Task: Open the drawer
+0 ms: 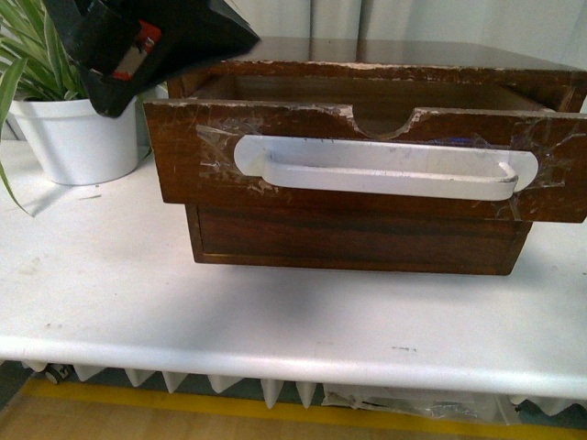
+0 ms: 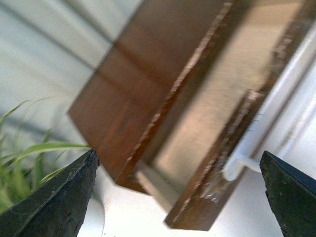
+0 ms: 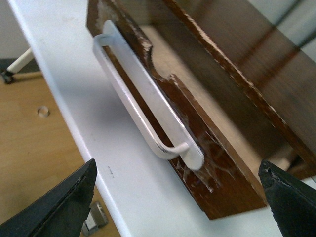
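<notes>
The drawer [image 1: 197, 156] is the upper one of a small dark wooden chest, pulled out some way, with its inside showing. Its chipped front has a half-round notch and a long white handle [image 1: 385, 170] under clear tape. My left arm [image 1: 138, 41] hangs above the drawer's left corner. Its gripper [image 2: 177, 154] is open and empty over that end of the drawer front [image 2: 207, 197] and handle [image 2: 247, 153]. My right gripper [image 3: 177, 165] is open and empty above the handle's [image 3: 133, 98] other end, not touching it. It is out of the front view.
The chest stands on a white table [image 1: 275, 321]; below the open drawer is a plain handle-less drawer front [image 1: 358, 238]. A potted plant in a white pot [image 1: 78, 137] stands at the left. Wooden floor [image 3: 29, 148] lies beyond the table's front edge.
</notes>
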`<state>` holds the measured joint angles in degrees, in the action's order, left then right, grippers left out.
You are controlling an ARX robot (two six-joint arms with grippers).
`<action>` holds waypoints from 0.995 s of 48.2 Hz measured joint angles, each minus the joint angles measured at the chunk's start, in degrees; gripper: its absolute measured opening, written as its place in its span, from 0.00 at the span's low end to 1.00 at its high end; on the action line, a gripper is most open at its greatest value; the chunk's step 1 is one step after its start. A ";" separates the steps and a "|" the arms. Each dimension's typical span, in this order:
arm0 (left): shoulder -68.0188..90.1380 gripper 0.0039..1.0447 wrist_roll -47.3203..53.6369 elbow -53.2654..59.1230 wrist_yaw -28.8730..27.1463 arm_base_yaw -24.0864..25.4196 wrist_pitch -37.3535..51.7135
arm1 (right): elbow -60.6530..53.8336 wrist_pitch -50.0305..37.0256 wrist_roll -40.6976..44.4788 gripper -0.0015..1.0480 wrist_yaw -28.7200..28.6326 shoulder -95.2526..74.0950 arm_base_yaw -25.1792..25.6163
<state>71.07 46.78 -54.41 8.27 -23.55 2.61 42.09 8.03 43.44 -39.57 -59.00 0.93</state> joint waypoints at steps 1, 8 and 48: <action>-1.18 0.94 -1.05 1.68 -0.96 0.26 2.54 | -2.47 -2.38 -2.60 0.91 0.07 2.03 1.25; -12.85 0.94 -10.23 17.44 -12.24 1.81 17.66 | -14.03 -11.32 -15.08 0.91 1.64 12.35 8.57; -62.75 0.81 -49.00 49.33 -26.43 11.63 -3.58 | -35.45 -17.07 -40.59 0.77 19.39 40.50 14.78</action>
<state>8.32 -2.22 -5.08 -18.15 -11.92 -0.97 6.63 -9.04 2.85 -20.18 -18.50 15.70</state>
